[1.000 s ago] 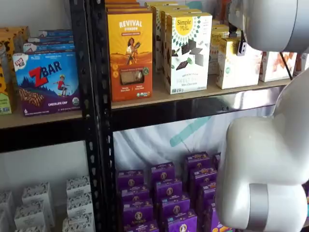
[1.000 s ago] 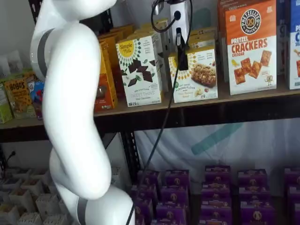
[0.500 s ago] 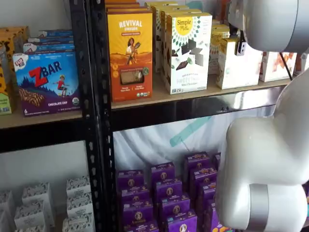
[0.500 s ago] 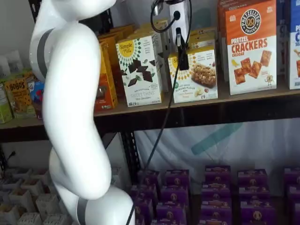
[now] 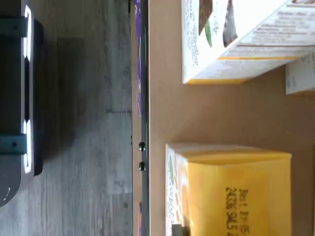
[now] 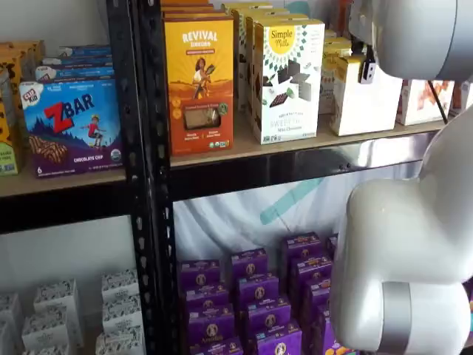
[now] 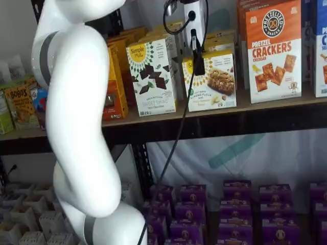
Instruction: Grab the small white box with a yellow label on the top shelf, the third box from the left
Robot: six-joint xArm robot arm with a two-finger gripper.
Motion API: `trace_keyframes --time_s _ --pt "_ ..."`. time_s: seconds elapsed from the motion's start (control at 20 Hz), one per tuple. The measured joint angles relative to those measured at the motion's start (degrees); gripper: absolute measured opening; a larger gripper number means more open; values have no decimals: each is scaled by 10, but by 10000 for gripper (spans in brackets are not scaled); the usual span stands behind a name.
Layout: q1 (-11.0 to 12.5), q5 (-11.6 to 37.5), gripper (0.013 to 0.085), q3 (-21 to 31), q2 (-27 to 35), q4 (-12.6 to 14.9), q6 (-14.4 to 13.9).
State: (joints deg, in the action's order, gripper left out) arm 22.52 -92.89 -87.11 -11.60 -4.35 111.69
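my arm (image 7: 76,122): white, fills the foreground in both shelf views.
the top shelf (image 7: 265,109): tan board, dark glossy front beam.
taller white box with chocolate squares (image 7: 152,76): just left of the target.
orange cracker box (image 7: 273,51): to its right.
the small white box (image 7: 212,81): yellow sunburst label, on the top shelf between those two, directly under my pincer (image 7: 196,48).
pincer: black fingers closed on the small white box at its top.
change: box now tipped and lifted slightly against a second ago; fingers narrowed since.
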Motion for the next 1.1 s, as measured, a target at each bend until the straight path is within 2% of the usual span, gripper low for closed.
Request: trace_keyframes --time_s 0.25,0.6,1.1 --pt "2 -31 370 -10 -3 1 0" --pt "9 -63 370 15 -44 7 7" --pt "39 -138 370 51 -120 -6 30"
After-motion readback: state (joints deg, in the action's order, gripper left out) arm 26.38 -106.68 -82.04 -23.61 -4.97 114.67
